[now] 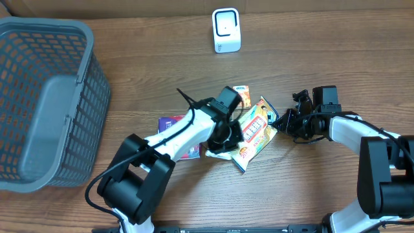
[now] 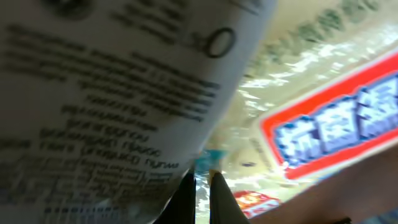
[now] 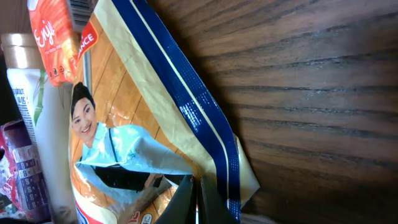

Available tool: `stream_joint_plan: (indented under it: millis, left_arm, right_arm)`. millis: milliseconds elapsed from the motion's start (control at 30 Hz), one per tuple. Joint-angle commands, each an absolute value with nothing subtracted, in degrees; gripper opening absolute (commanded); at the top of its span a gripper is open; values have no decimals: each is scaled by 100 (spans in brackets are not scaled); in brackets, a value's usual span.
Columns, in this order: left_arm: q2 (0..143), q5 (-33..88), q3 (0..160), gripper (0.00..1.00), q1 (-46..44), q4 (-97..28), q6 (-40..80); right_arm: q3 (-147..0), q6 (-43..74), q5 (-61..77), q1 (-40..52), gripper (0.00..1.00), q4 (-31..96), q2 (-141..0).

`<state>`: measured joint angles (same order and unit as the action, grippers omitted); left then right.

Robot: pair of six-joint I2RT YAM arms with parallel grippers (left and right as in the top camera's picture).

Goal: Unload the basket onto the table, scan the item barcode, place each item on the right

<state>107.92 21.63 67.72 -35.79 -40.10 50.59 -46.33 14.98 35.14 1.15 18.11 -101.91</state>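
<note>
Right gripper (image 3: 196, 183) clamps the yellow, blue-edged foil packet (image 3: 143, 106) below the white scanner box (image 1: 226, 30). Left gripper (image 2: 202, 177) is closed beside a white printed pouch (image 2: 112, 93).

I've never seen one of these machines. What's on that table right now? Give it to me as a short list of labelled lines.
surface: wooden table
basket: grey basket, robot's left side, looks empty
far edge: white device, upright
heap mid-table: yellow packet, orange packet, purple pack
left gripper: shut, down on the heap
right gripper: shut, at the yellow packet's edge
</note>
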Motion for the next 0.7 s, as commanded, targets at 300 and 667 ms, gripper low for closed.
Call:
stream_joint_plan:
  millis: [300,667]
  left_arm:
    - [10833,1758,6718,4,-3157,-4128,4652]
    - [10833,1627,6716,4,-3203,-4025,4674]
  right_arm:
    - [-4718,1496,3332,60,58,1870,-10267]
    - [-4965,1293,3205,-207,79,2152,-10267]
